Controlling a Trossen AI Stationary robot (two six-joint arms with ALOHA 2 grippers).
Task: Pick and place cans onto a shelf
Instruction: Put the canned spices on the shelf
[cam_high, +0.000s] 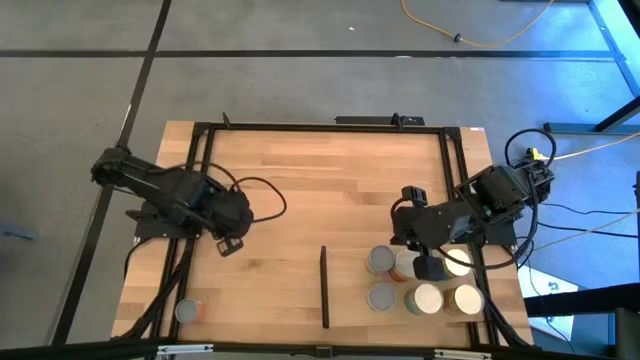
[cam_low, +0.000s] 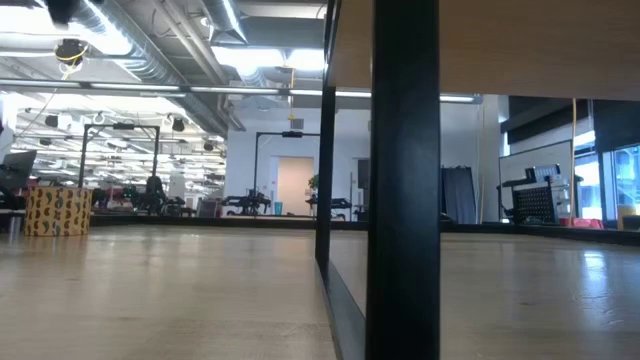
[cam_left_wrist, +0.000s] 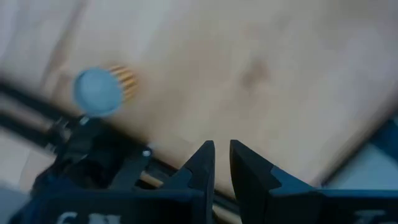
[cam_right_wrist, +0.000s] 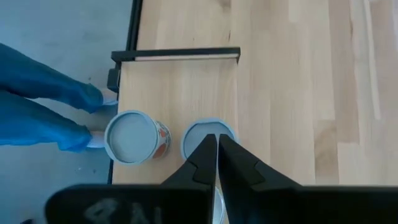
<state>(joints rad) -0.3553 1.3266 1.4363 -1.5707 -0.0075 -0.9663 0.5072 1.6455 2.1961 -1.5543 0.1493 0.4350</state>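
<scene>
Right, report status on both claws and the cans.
Left claw slightly open, empty; lone can at the table's left corner. Right claw shut, over the clustered cans. No obstruction seen.

Industrial lab hall: exposed silver ceiling ducts (cam_low: 150, 60), strip lights, black equipment frames (cam_low: 275, 170), grey concrete floor (cam_high: 80, 90).

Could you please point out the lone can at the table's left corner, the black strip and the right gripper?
Lone can (cam_high: 186, 311), high view, on its silver top.
Black strip (cam_high: 324, 288), high view, mid-length.
Right gripper (cam_high: 431, 268), high view, at its tip above the cans.
</scene>
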